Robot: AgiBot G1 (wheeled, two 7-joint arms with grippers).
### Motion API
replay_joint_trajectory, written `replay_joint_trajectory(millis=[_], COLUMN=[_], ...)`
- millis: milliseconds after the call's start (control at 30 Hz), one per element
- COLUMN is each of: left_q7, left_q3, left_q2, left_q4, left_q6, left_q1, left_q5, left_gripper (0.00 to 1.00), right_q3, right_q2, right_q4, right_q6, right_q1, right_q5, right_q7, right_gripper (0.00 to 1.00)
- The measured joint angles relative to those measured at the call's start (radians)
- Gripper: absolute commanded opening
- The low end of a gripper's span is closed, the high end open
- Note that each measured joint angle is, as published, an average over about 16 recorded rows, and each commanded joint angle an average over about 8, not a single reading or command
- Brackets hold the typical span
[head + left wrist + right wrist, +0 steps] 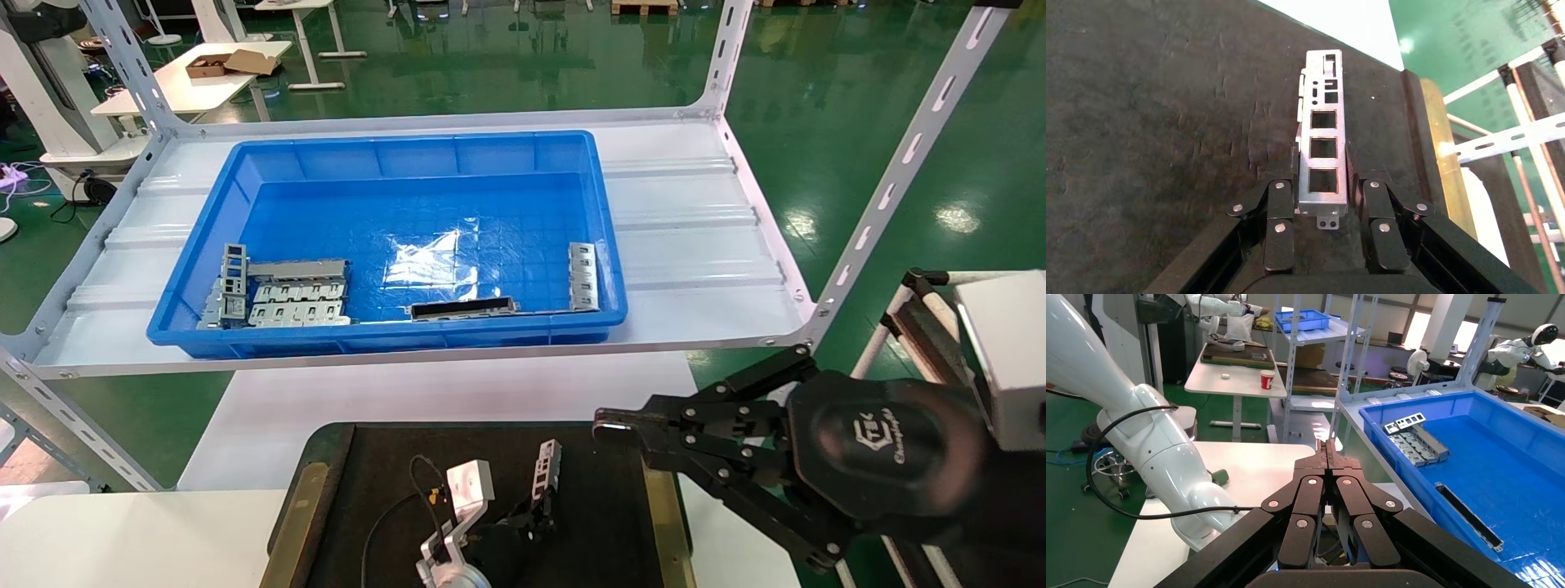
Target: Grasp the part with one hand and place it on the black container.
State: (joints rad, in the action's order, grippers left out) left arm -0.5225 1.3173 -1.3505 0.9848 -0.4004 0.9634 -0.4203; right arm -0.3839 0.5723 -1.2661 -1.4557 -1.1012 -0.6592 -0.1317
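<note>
Our right hand [1329, 448], fingertips pressed together

We see it hanging over the white table's [1248, 462] edge, beside the blue bin [1474, 471] holding grey slotted plates [1413, 444] and a long dark channel [1469, 516].

pincers: 2, left [546, 482], right [613, 426]
blue bin [392, 335]: 1
black container [384, 465]: 1
part [547, 467] on container: 1
long dark channel [462, 308]: 1

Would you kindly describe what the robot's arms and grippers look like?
Both grippers, left and right, are black, with jointed linkage fingers fastened by silver rivets. The right gripper has an oval black palm bearing a white logo. The left arm is glossy white with rounded segments, and a black cable loops along it.
</note>
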Motion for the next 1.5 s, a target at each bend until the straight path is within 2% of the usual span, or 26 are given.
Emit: replay_joint_trajectory(millis=[33,100,367,600,800,1033,1233,1500], left_q7=[0.010,0.031,0.104,0.120,0.109,0.110,0.130,0.181], left_q3=[0.016,0.046,0.134,0.147,0.127,0.089,0.037,-0.078], left_q2=[0.000,0.000,0.006,0.022,0.061,0.159,0.269,0.403], left_q4=[0.004,0.014,0.065,0.112,0.166,0.263,0.333,0.361], left_q6=[-0.014,-0.042,-0.125,-0.141,-0.118,-0.033,0.112,0.376], left_q1=[0.008,0.026,0.094,0.123,0.121,0.105,0.080,0.031], left_q5=[0.030,0.089,0.293,0.344,0.290,0.165,0.032,-0.104], left_gripper=[0.85,1.00,1.00,1.00,1.00,1.00,1.00,1.00], right_q3=[0.000,0.000,0.000,0.000,0.000,0.000,0.000,0.000], right_q2=[0.000,0.000,0.000,0.000,0.000,0.000,0.000,0.000], right_q4=[0.000,0.000,0.000,0.000,0.000,0.000,0.000,0.000], right_q6=[0.000,0.000,0.000,0.000,0.000,0.000,0.000,0.000], right_q1=[0.000,0.000,0.000,0.000,0.000,0.000,0.000,0.000], right_q5=[0.000,0.000,0.000,0.000,0.000,0.000,0.000,0.000], right_q7=[0.000,0.000,0.000,0.000,0.000,0.000,0.000,0.000], right_gripper=[0.97,1.00,1.00,1.00,1.00,1.00,1.00,1.00])
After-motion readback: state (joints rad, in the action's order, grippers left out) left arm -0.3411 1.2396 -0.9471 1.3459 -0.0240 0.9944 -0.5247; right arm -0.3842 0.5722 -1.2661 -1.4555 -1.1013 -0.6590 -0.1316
